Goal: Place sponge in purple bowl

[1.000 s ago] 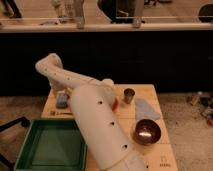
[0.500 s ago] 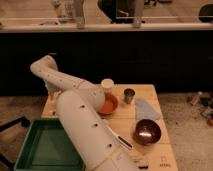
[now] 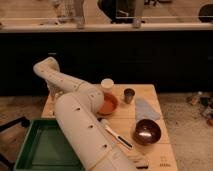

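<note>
Glossy maroon purple bowl [image 3: 146, 131] gleams; gripper [image 3: 52, 93] hangs spread at table's [image 3: 150, 94] far-left corner.

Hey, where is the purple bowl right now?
In the camera view the purple bowl sits on the near right part of the table, just in front of the pale blue cloth; the gripper hangs at its far left edge.

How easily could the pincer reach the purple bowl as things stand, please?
Probably yes. The pincer is low at the table's far left corner; the purple bowl sits near right, open-topped with nothing over it, so the arm need only swing across above the orange bowl.
</note>
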Action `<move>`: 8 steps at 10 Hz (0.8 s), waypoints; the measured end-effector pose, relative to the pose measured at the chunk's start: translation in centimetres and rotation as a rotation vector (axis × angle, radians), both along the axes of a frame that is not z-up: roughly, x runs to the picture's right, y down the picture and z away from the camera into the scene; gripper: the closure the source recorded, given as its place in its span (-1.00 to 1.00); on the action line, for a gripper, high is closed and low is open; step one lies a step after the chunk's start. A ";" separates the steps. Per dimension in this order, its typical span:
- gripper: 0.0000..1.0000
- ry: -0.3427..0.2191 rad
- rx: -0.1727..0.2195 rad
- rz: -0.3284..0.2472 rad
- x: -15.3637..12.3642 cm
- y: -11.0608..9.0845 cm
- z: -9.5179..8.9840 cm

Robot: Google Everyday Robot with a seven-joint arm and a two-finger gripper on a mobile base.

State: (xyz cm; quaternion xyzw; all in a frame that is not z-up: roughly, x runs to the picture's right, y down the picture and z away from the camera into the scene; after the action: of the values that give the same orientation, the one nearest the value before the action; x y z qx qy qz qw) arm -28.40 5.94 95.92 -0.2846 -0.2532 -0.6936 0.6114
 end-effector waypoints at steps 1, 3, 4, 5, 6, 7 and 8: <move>-0.60 -0.001 -0.008 -0.005 0.0 0.3 0.3; -0.60 -0.008 -0.023 -0.020 -0.4 0.7 0.7; -0.60 -0.009 -0.027 -0.026 -0.5 0.9 0.8; -0.60 -0.014 -0.034 -0.037 -0.8 1.1 0.9; -0.55 -0.022 -0.035 -0.043 -1.1 1.2 0.9; -0.38 -0.029 -0.037 -0.050 -1.2 1.4 1.0; -0.18 -0.042 -0.035 -0.050 -1.4 1.4 0.9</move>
State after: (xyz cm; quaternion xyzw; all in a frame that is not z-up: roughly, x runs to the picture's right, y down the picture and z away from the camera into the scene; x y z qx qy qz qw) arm -29.81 7.37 96.81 -0.2871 -0.2708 -0.7101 0.5831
